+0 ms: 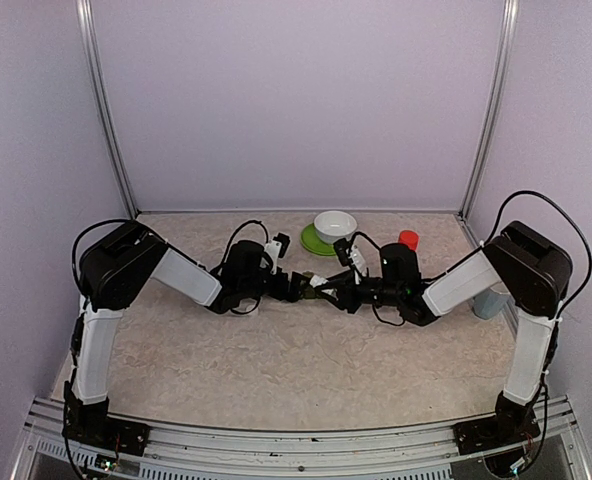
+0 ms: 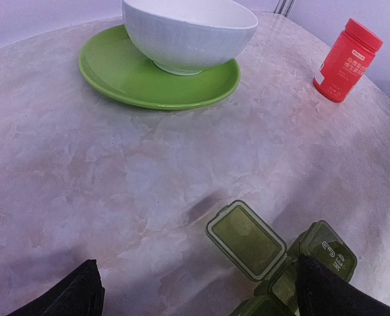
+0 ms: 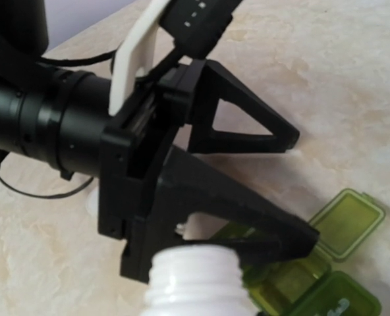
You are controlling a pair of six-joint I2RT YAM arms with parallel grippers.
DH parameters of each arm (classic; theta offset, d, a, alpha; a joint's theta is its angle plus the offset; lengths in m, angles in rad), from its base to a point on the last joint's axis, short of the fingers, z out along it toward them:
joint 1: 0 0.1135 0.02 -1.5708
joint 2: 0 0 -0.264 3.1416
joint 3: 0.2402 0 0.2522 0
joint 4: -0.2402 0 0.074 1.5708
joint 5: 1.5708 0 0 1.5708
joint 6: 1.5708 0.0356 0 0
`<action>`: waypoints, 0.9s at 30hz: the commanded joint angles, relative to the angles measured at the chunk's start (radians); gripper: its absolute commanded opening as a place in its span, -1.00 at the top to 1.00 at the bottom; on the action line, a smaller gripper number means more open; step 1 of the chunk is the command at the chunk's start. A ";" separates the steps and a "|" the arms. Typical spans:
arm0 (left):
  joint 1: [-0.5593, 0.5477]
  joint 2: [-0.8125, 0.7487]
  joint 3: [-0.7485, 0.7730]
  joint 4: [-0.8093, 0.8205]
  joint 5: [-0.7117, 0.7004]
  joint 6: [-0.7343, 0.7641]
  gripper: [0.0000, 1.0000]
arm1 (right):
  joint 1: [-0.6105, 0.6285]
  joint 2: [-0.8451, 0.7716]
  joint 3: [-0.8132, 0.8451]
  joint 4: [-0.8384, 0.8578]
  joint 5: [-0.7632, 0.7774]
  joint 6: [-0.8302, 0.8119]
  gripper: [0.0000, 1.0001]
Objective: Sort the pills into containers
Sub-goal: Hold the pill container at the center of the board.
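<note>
Hovering low over the middle of the desk (image 2: 83, 171), the left hand (image 2: 201, 299) is spread wide and released. The containers (image 2: 280, 270) lie between its fingers, close to the right one, with one lid flipped open. The right hand (image 1: 328, 287) meets it from the opposite side, clenched on a white bottle (image 3: 195, 284) whose neck points at the compartments just beyond, so the pour is likely the right arm's. The bowl (image 2: 188, 33), green plate (image 2: 116, 76) and red bottle (image 2: 346, 59) stand well apart.

Left end effector (image 2: 201, 291) spread wide, right end effector (image 1: 324, 284) clamped
</note>
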State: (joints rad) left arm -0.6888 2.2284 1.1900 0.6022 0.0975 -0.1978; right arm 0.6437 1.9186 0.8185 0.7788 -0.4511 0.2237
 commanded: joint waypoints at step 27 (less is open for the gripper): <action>0.008 0.033 0.049 -0.036 -0.005 -0.010 -0.97 | -0.012 0.077 0.130 -0.182 0.030 -0.012 0.62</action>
State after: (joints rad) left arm -0.6857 2.2509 1.2369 0.5537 0.0971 -0.2043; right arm 0.6437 1.9797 0.9249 0.6186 -0.4370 0.2176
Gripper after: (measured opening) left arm 0.987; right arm 0.318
